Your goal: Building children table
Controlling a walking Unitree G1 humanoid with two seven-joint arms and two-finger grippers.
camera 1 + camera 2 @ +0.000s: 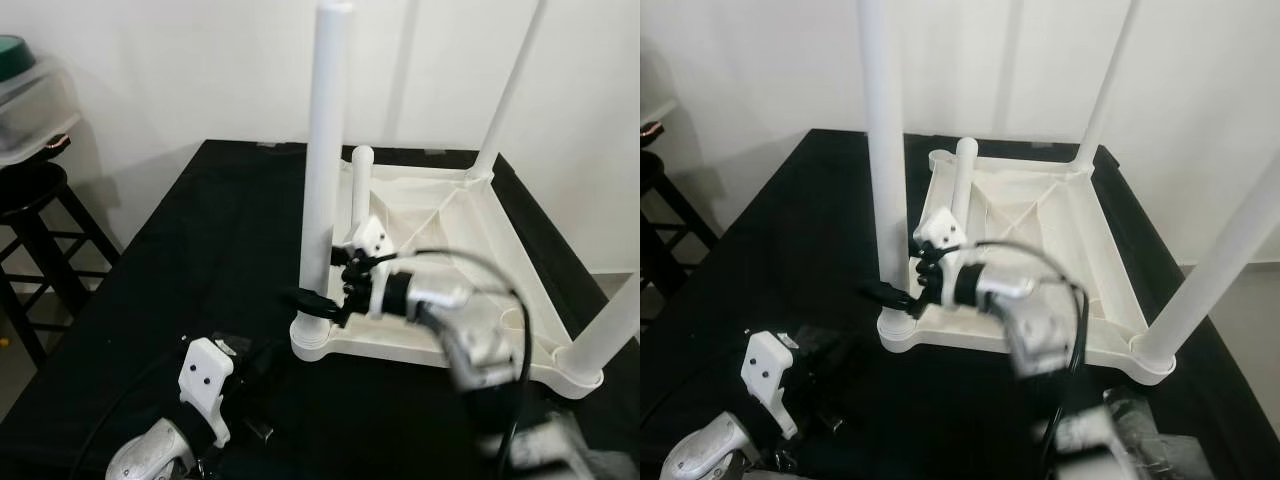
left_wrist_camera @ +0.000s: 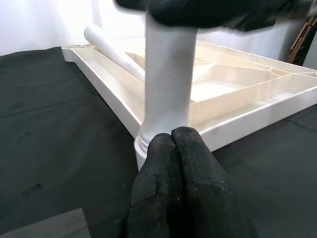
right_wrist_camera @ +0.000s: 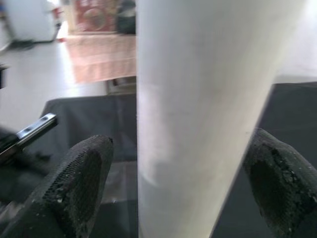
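The white children table top [image 1: 450, 235] lies upside down on a black cloth [image 1: 200, 250]. Three white legs stand in its corner sockets: near-left [image 1: 325, 150], far-right [image 1: 508, 95] and near-right [image 1: 612, 330]. One loose leg [image 1: 360, 185] lies inside the top, pointing at the far-left corner. My right gripper [image 1: 318, 300] is open, low on the near-left leg [image 3: 198, 114], one black finger on each side. My left gripper [image 2: 172, 141] is shut and empty, hovering just before that leg's base socket [image 2: 148, 144].
A black stool [image 1: 35, 205] stands left of the table, with a clear plastic bin [image 1: 25, 100] above it. A white wall runs close behind. The black cloth's front-left part has a piece of clear plastic on it beside my left gripper.
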